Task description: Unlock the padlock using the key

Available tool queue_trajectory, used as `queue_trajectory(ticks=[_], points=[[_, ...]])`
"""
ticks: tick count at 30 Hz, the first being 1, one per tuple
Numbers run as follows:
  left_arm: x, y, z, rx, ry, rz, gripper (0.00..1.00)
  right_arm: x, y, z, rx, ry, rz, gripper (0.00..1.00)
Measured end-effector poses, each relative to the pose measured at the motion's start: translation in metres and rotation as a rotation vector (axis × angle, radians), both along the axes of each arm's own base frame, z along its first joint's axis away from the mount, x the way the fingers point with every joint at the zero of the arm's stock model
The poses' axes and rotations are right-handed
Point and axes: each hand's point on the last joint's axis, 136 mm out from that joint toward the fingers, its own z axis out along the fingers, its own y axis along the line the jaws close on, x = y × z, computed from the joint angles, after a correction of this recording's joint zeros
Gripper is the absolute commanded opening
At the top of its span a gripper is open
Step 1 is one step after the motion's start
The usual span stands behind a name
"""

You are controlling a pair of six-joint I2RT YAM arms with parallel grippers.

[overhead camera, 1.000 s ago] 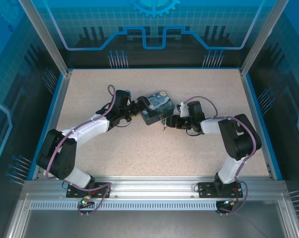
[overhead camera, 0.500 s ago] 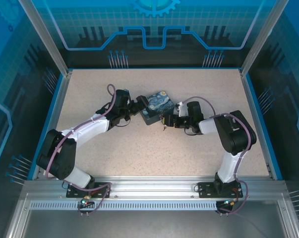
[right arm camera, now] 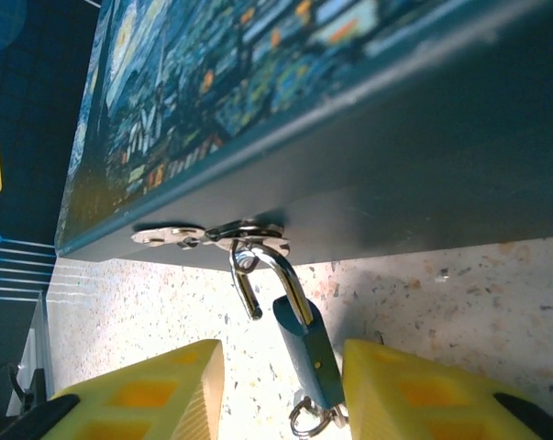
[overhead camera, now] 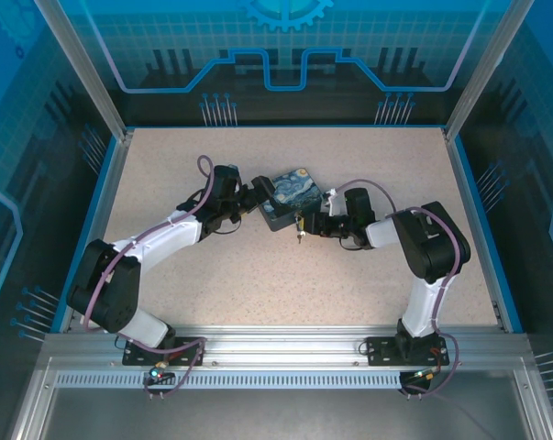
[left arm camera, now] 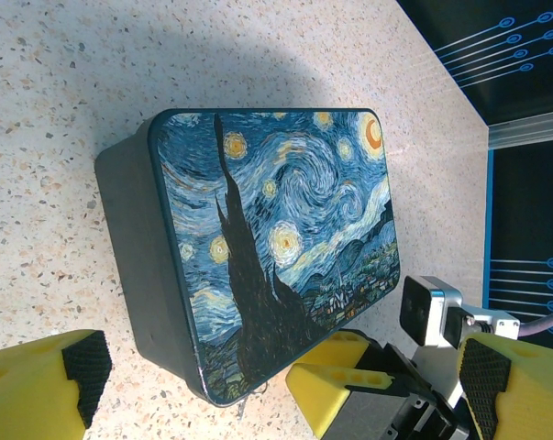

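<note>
The right arm [overhead camera: 421, 246] has swung left since a second ago, setting the right gripper [right arm camera: 282, 367] at the side wall of the night-sky box [left arm camera: 276, 238] with its jaws partly open. The padlock [right arm camera: 308, 353] hangs by its shackle from the box's hasp [right arm camera: 207, 236], its body between the yellow fingers, against one and clear of the other, not clamped. The left gripper [left arm camera: 285, 367] stands wide open at the box's opposite corner, holding nothing.

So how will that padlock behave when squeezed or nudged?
The padlock is hooked by its thin shackle through the hasp on the box, so it probably swings aside when nudged. Its small, smooth-looking body may slip or twist in the right gripper.
</note>
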Motion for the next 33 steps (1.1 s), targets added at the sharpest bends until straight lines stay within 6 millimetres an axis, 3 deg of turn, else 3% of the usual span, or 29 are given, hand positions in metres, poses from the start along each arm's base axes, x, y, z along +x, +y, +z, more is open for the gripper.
queue_trajectory(ticks=[4, 12, 21, 33], points=[[0.000, 0.000, 0.000, -0.001, 0.001, 0.001, 0.99, -0.003, -0.001, -0.003, -0.011, 0.012, 0.003, 0.38], [0.000, 0.000, 0.000, -0.001, 0.000, 0.000, 0.99, -0.006, 0.002, -0.002, -0.053, -0.015, 0.019, 0.52], [0.000, 0.000, 0.000, 0.000, 0.000, 0.000, 0.99, -0.007, 0.007, -0.006, -0.168, -0.045, 0.048, 0.51], [0.000, 0.000, 0.000, 0.000, -0.001, 0.000, 0.99, -0.004, 0.011, -0.013, -0.272, -0.094, 0.059, 0.41]])
